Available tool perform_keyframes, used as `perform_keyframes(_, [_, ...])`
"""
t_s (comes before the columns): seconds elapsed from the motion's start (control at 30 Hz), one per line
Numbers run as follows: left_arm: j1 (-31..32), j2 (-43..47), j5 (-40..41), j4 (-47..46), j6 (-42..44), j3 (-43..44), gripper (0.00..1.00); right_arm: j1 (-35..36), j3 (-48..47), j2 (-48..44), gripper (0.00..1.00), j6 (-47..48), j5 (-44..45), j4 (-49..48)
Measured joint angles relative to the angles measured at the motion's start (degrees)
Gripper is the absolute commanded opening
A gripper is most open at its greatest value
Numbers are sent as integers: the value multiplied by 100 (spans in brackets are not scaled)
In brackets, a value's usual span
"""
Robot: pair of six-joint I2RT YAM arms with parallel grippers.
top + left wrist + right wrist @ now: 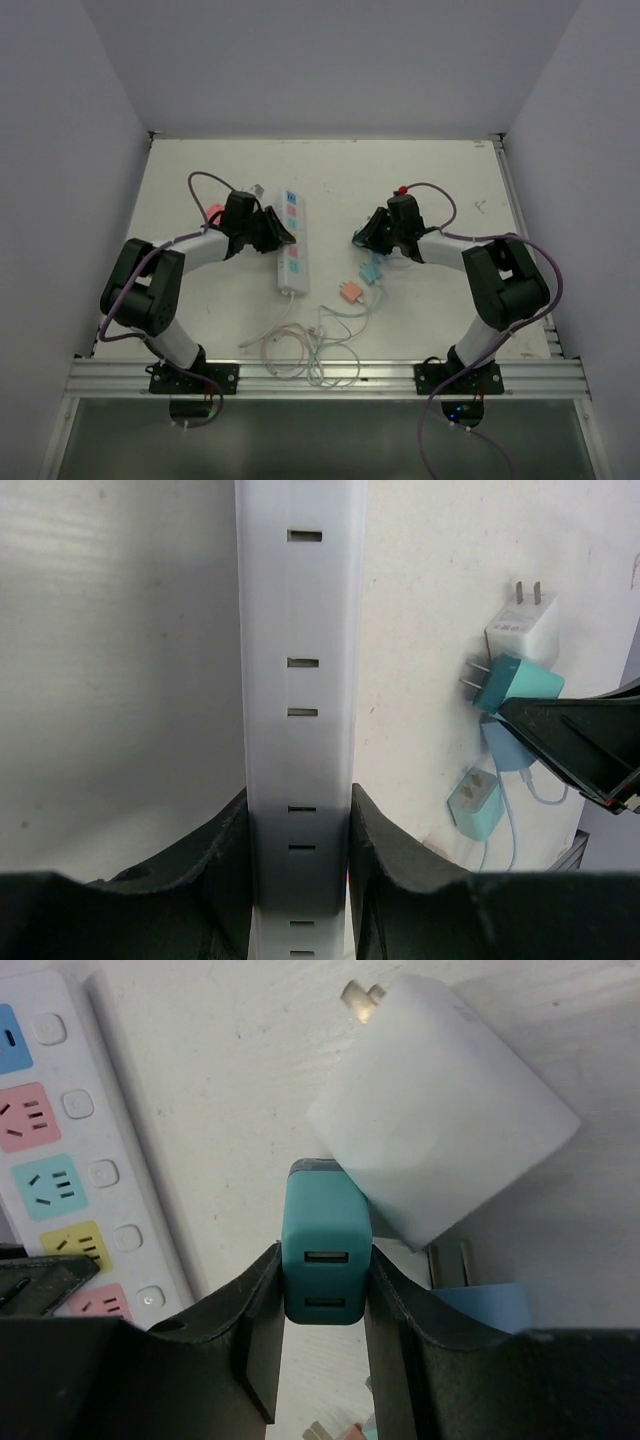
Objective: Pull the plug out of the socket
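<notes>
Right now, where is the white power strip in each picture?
Top external: the power strip lies left of centre, at the left gripper.
Left wrist: the strip runs top to bottom through the middle.
Right wrist: the strip is at the left edge, coloured outlets showing.
Shared landmark: the teal adapter, right of the strip in both wrist views.

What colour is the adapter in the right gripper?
Teal. The adapter, pinched in the right gripper, shows best in the right wrist view.
</notes>
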State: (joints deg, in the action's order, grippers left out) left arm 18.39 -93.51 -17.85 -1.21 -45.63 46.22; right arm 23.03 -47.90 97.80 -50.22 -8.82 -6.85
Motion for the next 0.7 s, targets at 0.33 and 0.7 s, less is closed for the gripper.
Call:
perform_keyframes(0.33, [0,-1502,-415,192,439,1794,2,-210,68,-804,81,284,-98,393])
perform_keyframes(0.7, [7,-2800,-1425,155,581,3276,34,-208,68,-2782,84,1032,-160,1272])
